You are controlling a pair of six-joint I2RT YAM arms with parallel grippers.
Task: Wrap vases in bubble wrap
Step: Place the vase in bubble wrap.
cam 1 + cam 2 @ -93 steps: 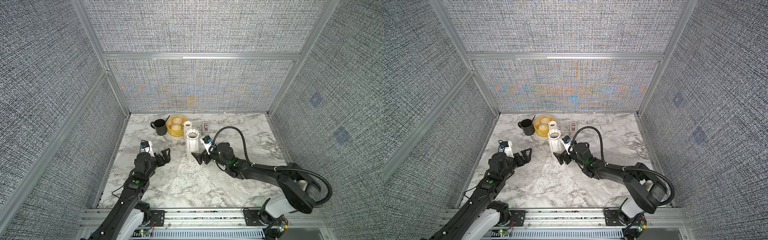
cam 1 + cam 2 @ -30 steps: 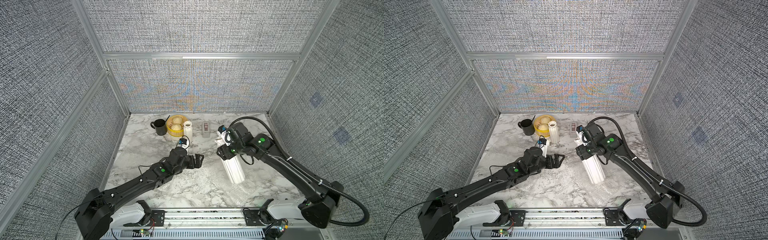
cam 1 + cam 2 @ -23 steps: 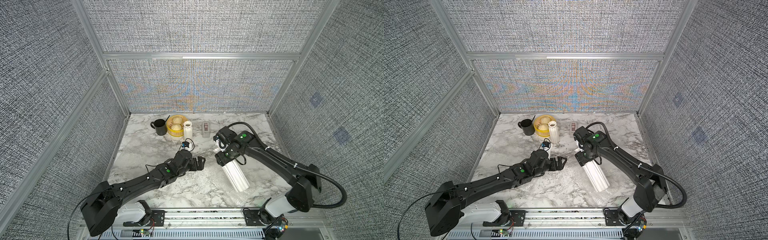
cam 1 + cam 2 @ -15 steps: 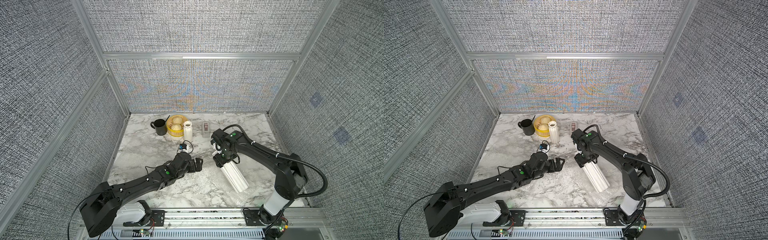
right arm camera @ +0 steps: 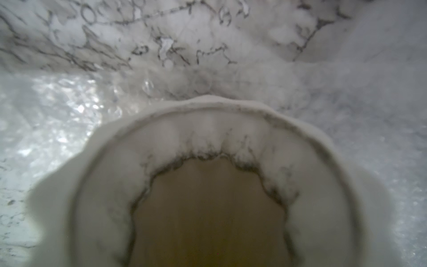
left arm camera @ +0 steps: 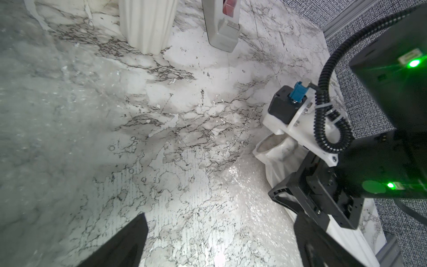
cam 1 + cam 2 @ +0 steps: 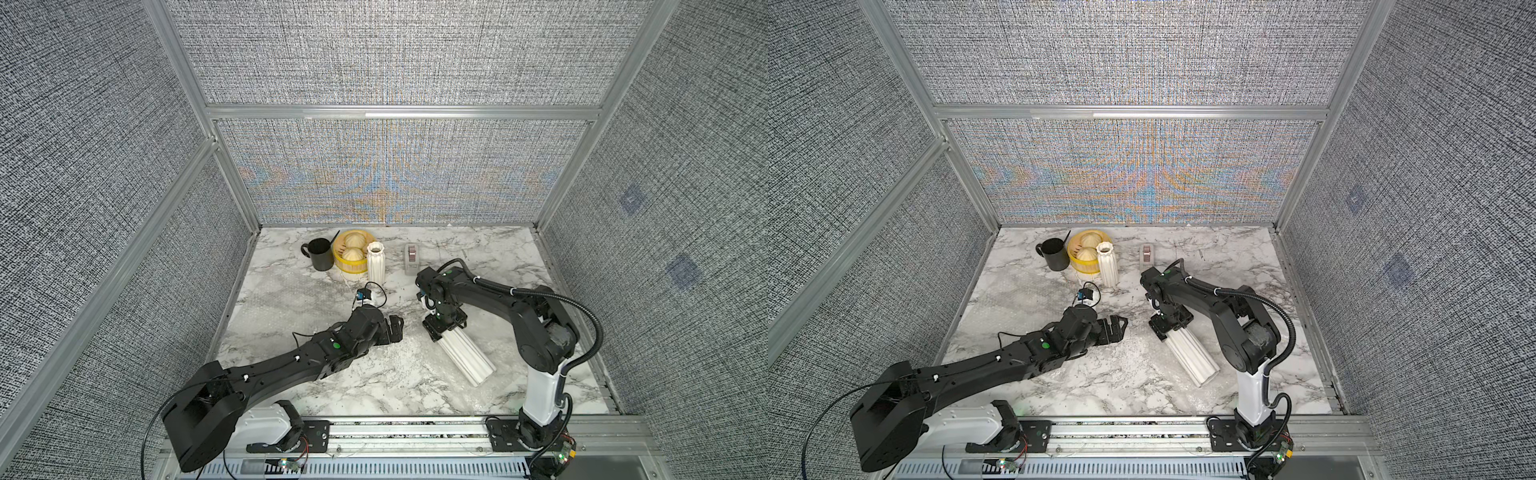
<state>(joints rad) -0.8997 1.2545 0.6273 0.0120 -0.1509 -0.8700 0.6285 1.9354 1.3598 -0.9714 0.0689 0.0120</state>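
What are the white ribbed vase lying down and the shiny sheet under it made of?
The vase looks like matt white ceramic, possibly lightly glazed: thick, opaque, ribbed wall. The sheet is probably clear plastic bubble wrap: see-through, glinting, dotted with small bubbles.
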